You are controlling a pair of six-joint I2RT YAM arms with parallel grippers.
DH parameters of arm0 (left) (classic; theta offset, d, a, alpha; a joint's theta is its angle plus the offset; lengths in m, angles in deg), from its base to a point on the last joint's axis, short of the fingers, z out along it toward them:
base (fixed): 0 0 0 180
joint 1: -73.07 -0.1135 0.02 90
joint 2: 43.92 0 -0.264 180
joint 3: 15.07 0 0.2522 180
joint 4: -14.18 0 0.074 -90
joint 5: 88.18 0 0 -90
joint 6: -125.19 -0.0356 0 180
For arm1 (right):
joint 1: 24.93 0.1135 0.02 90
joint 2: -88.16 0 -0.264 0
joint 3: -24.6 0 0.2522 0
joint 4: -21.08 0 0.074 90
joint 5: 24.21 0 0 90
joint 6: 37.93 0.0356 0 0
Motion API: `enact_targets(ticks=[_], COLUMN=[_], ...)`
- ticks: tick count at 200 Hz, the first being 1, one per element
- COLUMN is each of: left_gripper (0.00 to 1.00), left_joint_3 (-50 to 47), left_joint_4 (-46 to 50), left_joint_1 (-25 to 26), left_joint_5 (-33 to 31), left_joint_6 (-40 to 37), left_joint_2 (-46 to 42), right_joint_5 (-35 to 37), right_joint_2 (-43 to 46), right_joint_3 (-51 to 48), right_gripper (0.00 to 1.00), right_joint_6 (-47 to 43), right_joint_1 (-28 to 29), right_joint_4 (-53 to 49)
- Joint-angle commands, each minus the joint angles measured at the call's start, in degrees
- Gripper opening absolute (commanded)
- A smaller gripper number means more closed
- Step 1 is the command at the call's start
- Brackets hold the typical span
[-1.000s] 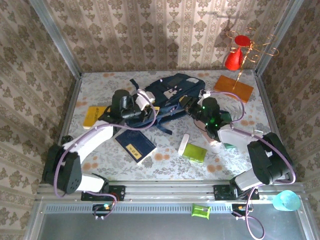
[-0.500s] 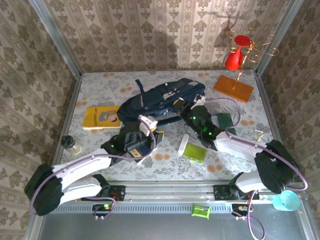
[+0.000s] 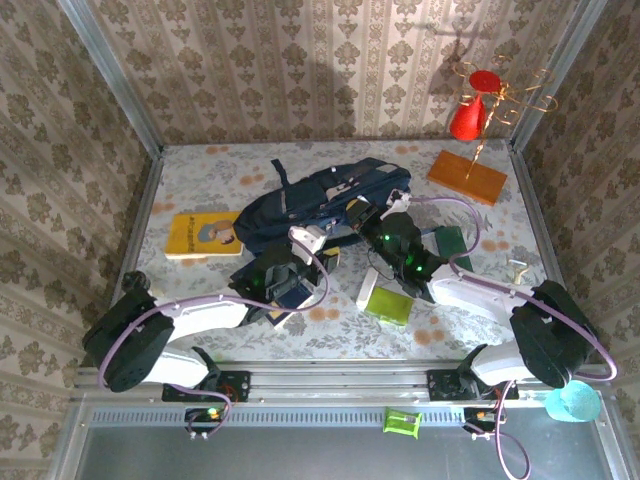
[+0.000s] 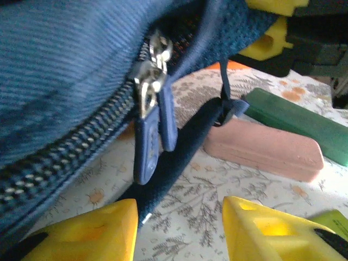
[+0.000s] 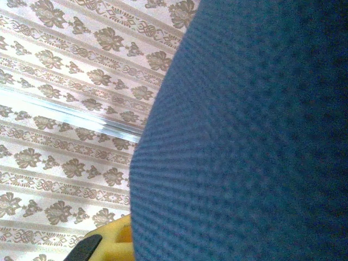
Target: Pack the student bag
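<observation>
- While the student bag (image 3: 300, 205) lay on its side across the middle of the flowered table (image 3: 200, 180), toward the back wall, you had both arms reaching in at its near edge.
- Your left gripper (image 4: 179, 228) sat low beside the bag with its yellow fingertips (image 4: 87, 231) spread apart, and only bare tabletop and the end of a dark strap showed between them.
- Just ahead of those fingertips, in the left wrist view, two navy zip pulls (image 4: 149, 138) hung from the bag's zipper, clear of your fingers. The dark strap (image 4: 185, 157) ran down to the table beneath them.
- Your right gripper (image 3: 366, 214) was at the bag's near right edge, its jaws drawn together on a fold of the navy fabric. In the right wrist view that fabric lay close over the camera, with one yellow finger (image 5: 117, 242) showing at the bottom.
- A pink case (image 4: 266, 149) lay on the table beyond the strap, and a dark green case (image 4: 302, 119) lay just behind it.
- Nearer to you, a lime-green case (image 3: 388, 304) and a white oblong (image 3: 368, 288) lay side by side between your two arms, apart from the bag.
- A yellow book (image 3: 200, 233) lay to the left of the bag and an orange board (image 3: 466, 176) sat near the back right corner, both clear of it.
</observation>
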Motion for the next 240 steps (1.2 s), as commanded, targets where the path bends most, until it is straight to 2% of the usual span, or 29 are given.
enact_targets(ticks=[1, 35, 64, 91, 124, 156, 199, 240], left_gripper=[0.43, 0.42, 0.34, 0.23, 0.21, 0.23, 0.22, 0.1], left_joint_3=[-1.2, -1.5, -1.5, -1.2, -0.3, -1.2, -1.1, -1.6], left_joint_4=[-10.0, -12.2, -14.1, -13.9, -14.7, -19.7, -21.1, -21.3], left_joint_1=[-1.0, -2.9, -4.8, -6.1, -6.3, -6.3, -6.0, -6.0], left_joint_5=[-4.0, -1.9, 3.6, 6.0, 10.7, 11.4, 11.7, 10.6], left_joint_6=[-1.7, -1.7, -0.8, -0.9, 0.0, 2.3, 2.4, 2.7], left_joint_2=[1.1, 1.7, 1.3, 1.5, 2.7, 4.4, 4.9, 4.7], right_joint_5=[2.8, 2.2, 2.1, 1.9, 1.8, 1.5, 1.4, 1.8], right_joint_2=[2.4, 2.0, 1.6, 1.1, 0.5, -0.3, -0.3, -0.3], right_joint_3=[3.1, 3.5, 3.5, 3.5, 3.7, 4.0, 4.1, 4.0], right_gripper=[0.13, 0.13, 0.13, 0.12, 0.12, 0.12, 0.11, 0.11], right_joint_6=[-1.6, -1.6, -1.7, -1.5, -1.5, -1.3, -1.3, -1.5], right_joint_1=[0.3, 0.3, 0.3, 0.3, 0.3, 0.3, 0.3, 0.2], right_joint_4=[4.9, 4.5, 4.4, 4.5, 4.5, 4.8, 4.7, 4.5])
